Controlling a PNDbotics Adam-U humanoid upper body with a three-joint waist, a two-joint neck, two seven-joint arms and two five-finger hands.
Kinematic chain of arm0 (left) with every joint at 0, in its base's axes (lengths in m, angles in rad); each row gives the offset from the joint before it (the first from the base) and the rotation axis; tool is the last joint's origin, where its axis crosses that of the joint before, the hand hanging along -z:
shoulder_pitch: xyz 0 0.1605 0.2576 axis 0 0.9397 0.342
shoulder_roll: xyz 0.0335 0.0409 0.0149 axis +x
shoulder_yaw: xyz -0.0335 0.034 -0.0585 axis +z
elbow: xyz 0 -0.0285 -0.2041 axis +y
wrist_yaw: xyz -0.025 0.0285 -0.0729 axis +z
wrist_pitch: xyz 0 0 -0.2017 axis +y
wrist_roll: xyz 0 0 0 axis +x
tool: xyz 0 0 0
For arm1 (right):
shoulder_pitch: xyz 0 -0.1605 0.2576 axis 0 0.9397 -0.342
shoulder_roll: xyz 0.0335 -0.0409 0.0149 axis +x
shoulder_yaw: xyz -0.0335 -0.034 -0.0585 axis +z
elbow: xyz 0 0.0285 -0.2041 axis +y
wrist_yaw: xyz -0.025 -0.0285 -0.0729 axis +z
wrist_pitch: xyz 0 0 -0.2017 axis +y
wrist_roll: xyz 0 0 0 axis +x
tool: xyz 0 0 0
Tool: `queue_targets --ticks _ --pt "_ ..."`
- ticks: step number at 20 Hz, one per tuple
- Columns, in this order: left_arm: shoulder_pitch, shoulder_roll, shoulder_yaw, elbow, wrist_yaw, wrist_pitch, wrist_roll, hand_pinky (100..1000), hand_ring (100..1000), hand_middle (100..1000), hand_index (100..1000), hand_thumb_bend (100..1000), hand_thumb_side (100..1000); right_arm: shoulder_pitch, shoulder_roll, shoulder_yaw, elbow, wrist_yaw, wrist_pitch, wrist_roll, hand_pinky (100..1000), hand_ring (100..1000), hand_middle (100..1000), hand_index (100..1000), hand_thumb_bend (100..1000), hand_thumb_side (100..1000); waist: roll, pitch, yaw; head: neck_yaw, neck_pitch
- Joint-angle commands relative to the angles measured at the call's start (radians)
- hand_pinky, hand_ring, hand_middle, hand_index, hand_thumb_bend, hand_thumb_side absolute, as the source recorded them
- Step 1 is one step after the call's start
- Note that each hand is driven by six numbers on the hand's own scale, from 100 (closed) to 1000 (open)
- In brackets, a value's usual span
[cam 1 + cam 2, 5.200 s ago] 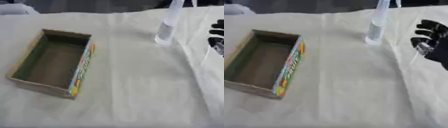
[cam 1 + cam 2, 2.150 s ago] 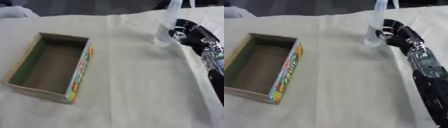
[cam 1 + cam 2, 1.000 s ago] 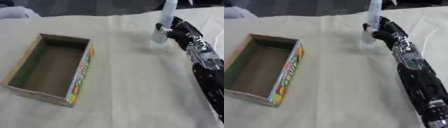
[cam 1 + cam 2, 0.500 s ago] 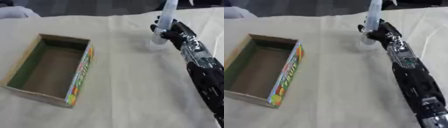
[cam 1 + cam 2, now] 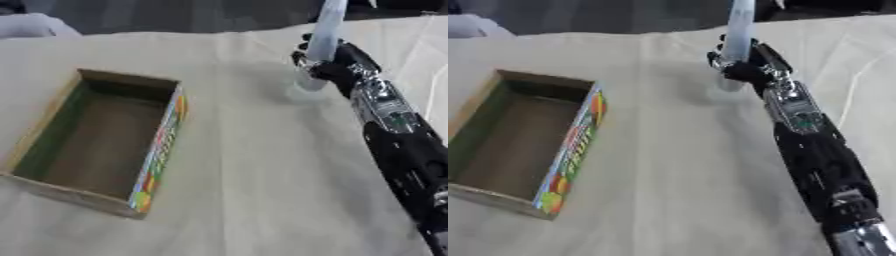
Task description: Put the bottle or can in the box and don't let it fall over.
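- Right hand (image 5: 337,62) reaches in from the lower right, its black and silver arm stretched across the cloth, and its fingers are curled round the lower part of the bottle (image 5: 322,37).
- Bottle: slim, tall and pale, see-through with a bluish tint; it stands upright, leaning only slightly, at the far right of the table (image 5: 236,165), its base at or just above the cloth beside the hand. Whether the base rests on the cloth cannot be told.
- Its top runs out of the upper edge of both views, so the cap is not shown.
- Box (image 5: 96,140): an open cardboard carton with a brown inside, a green inner wall and a bright printed strip along its right side; it lies on the left of the table, well apart from the bottle and hand.
- Table is covered with a creased cream cloth.
- Left hand shows in neither view.
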Motion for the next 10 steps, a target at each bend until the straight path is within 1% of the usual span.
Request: queue_targets --ticks 1,2,3,4,5,6,7,8,10 --pt "-0.01 0.018 0.004 -0.016 0.003 -0.003 -0.003 780 825 728 815 747 597 -0.025 -0.003 -0.005 -0.004 -0.031 0.004 -0.041 851 523 461 529 100 100 0.0 -0.013 0.003 0.002 -0.009" --pt "-0.009 0.018 0.004 -0.016 0.003 -0.003 -0.003 780 825 728 814 749 597 -0.027 -0.002 -0.006 -0.005 -0.039 0.002 -0.058 844 492 429 494 100 100 0.0 -0.014 0.003 0.003 -0.008" --pt "-0.009 0.018 0.004 -0.016 0.003 -0.003 -0.003 780 825 728 814 749 597 -0.028 -0.001 -0.005 -0.006 -0.048 -0.001 -0.074 842 482 419 484 100 100 0.0 -0.014 0.003 0.003 -0.008" --pt "-0.009 0.018 0.004 -0.016 0.003 -0.003 -0.003 780 825 728 813 748 597 -0.031 0.0 -0.003 -0.008 -0.055 -0.007 -0.089 800 375 313 374 100 100 0.0 -0.015 0.003 0.003 -0.007" --pt "-0.009 0.017 0.004 -0.015 0.004 -0.003 -0.003 780 825 728 812 748 597 -0.034 0.001 -0.001 -0.01 -0.059 -0.013 -0.104 779 341 274 333 100 100 0.0 -0.015 0.004 0.003 -0.006" --pt "-0.009 0.017 0.004 -0.015 0.004 -0.003 -0.004 780 826 728 811 748 596 -0.038 0.003 0.003 -0.012 -0.064 -0.018 -0.117 765 313 234 289 100 100 0.0 -0.016 0.004 0.002 -0.005" --pt "-0.009 0.017 0.004 -0.015 0.004 -0.003 -0.004 780 826 728 811 748 596 -0.041 0.005 0.007 -0.013 -0.068 -0.022 -0.123 765 313 234 289 100 100 0.0 -0.016 0.005 0.002 -0.004" --pt "-0.009 0.017 0.004 -0.015 0.004 -0.003 -0.004 780 826 728 810 748 596 -0.045 0.006 0.012 -0.017 -0.071 -0.029 -0.123 745 285 182 234 100 100 0.0 -0.017 0.005 0.002 -0.003" --pt "-0.008 0.018 0.005 -0.015 0.004 -0.003 -0.003 780 826 728 809 747 596 -0.051 0.008 0.02 -0.027 -0.073 -0.039 -0.115 725 256 140 195 100 100 0.0 -0.018 0.006 0.002 -0.001"
